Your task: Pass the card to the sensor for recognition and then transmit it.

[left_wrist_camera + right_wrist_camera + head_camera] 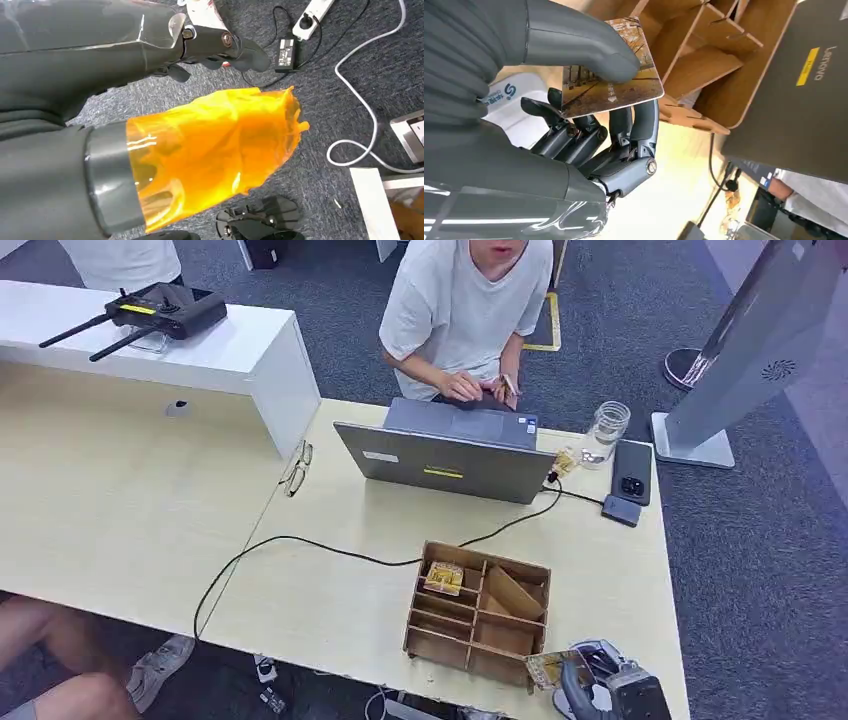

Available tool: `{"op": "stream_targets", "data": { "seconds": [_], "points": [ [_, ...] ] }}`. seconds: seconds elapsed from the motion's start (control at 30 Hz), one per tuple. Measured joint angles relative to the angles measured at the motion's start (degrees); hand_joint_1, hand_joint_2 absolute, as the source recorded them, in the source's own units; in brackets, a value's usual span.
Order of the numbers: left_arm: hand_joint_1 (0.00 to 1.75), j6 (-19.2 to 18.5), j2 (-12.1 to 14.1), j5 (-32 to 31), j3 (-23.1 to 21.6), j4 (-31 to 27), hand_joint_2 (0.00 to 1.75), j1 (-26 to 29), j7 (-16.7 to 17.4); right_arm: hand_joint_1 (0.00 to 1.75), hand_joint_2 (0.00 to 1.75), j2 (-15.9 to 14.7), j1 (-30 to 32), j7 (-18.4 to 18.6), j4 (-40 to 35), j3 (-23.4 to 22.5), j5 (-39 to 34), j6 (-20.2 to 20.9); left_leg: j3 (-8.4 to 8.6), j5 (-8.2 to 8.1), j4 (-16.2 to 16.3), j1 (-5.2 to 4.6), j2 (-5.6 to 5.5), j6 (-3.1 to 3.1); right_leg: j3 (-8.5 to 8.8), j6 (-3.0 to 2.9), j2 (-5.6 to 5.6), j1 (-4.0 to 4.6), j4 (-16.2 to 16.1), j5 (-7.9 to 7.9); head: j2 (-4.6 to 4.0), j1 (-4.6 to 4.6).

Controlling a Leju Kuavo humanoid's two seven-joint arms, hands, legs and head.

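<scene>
A card (545, 668) printed with autumn trees sits in my right hand (610, 690) at the table's near right corner. In the right wrist view the thumb presses on the card (611, 82) from one side and the fingers (624, 135) back it from the other. The card hangs just over a white sensor (506, 97) with a blue logo, beside the wooden divider box (478, 612). More cards (444, 578) lie in one of the box's compartments. My left hand (210, 145), its thumb wrapped in orange tape, hangs over the carpet holding nothing, fingers (220, 42) apart from the thumb.
A person (465, 310) sits across the table at a grey laptop (450, 455). A glass jar (607, 430), a phone (632, 472), glasses (296, 468) and a black cable (300, 545) lie on the table. Under the table, cables and a power strip (315, 12) lie on the floor.
</scene>
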Motion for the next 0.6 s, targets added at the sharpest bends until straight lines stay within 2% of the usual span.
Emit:
{"op": "stream_targets", "data": {
  "seconds": [0.6],
  "points": [
    [0.0, 0.0, 0.0, 0.09, 0.31, 0.0, 0.0, 0.03, -0.02, 1.75, 1.75, -0.26, 1.71, 1.38, 1.27, -0.48, 0.2, -1.99, -0.01, 0.0, 0.0, 0.0, 0.0, 0.0, 0.0, 0.0, 0.0, 0.0, 0.0, 0.0, 0.0, 0.0]
  ]
}}
